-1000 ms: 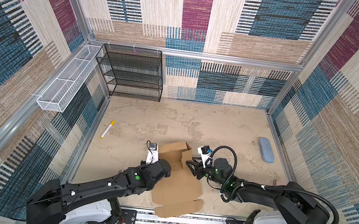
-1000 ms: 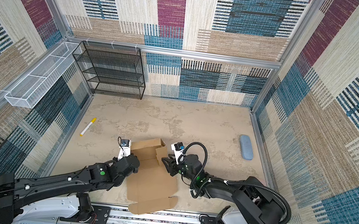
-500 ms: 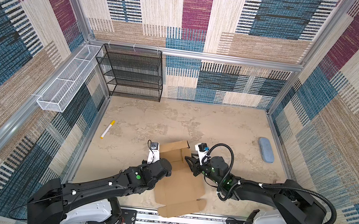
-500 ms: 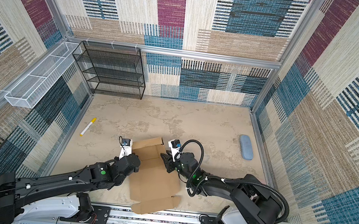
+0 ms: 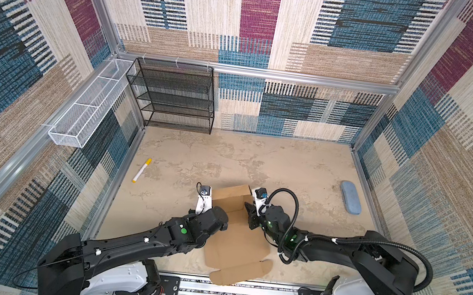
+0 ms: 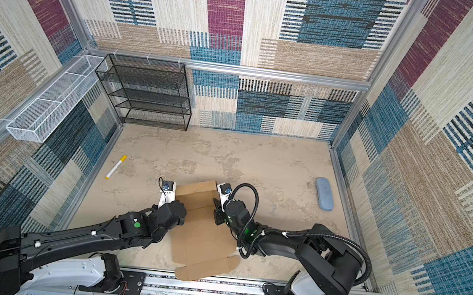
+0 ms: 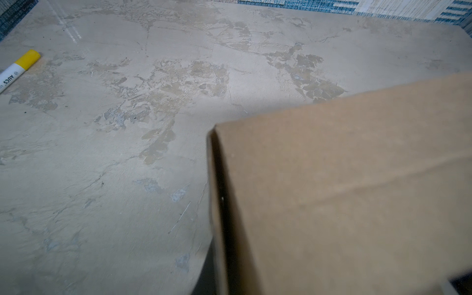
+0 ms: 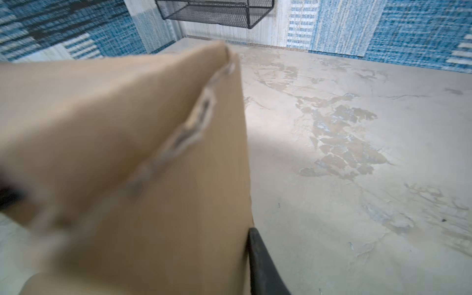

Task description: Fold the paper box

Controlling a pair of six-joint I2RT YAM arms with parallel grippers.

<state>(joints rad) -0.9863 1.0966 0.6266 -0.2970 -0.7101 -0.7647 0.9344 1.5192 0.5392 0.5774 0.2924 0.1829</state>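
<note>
Brown paper box [image 5: 236,241] lies between left gripper [image 5: 215,213] and right gripper [image 5: 250,216]

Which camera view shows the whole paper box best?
The top views. In both the paper box shows nearly whole, with its raised far wall and flat near flap. The left wrist view shows only one raised corner, very close; the right wrist view only a blurred flap with a ragged edge.

paper box [image 5: 237,247]: front centre | marker [image 5: 141,170]: left | case [image 5: 350,197]: right | rack [image 5: 173,96]: behind
</note>
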